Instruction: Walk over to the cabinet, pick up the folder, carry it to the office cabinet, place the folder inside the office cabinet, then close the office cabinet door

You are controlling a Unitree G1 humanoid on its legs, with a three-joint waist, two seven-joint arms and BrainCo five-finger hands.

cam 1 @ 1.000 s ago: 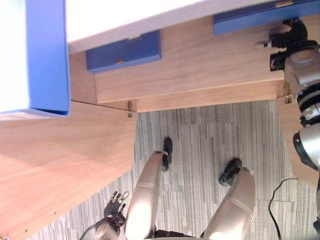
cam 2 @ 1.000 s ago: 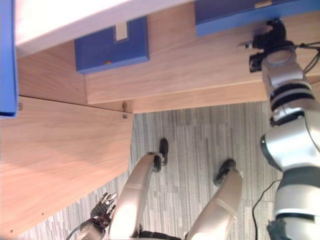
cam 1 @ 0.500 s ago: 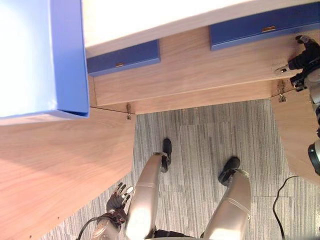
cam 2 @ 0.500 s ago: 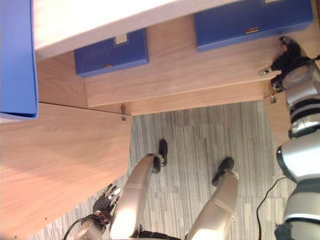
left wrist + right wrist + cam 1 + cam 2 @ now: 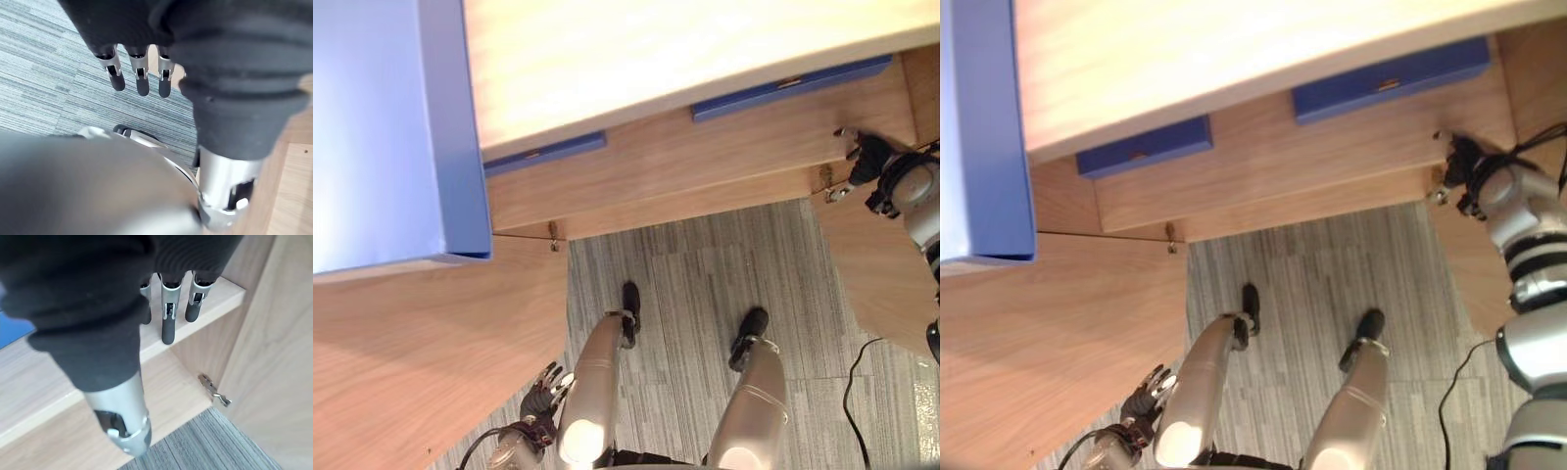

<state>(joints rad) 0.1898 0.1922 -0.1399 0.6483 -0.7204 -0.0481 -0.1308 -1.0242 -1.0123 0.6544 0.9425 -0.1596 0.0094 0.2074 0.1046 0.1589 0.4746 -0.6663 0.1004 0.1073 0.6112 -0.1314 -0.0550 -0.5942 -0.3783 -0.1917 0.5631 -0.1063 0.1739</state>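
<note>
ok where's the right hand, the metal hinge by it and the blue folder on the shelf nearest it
right hand (image 5: 871, 157): left eye view, dark back of the hand
hinge (image 5: 213, 389): right wrist view, middle of the metal bracket
blue folder (image 5: 754, 96): left eye view, blue edge showing under the shelf board

- Cabinet (image 5: 705, 157): light wood, fine grain running along shelves and doors.
- Large folder (image 5: 382, 127): blue, its broad face paler than its edge.
- Shelf folders (image 5: 790, 86): darker blue, each with a small brass-coloured fitting.
- Carpet (image 5: 685, 264): grey, fine stripes laid in blocks.
- Hinge (image 5: 213, 389): silver.
- My left hand (image 5: 543, 397) and my right hand (image 5: 867, 157): silver fingers, dark tips, dark ribbed cover.
</note>
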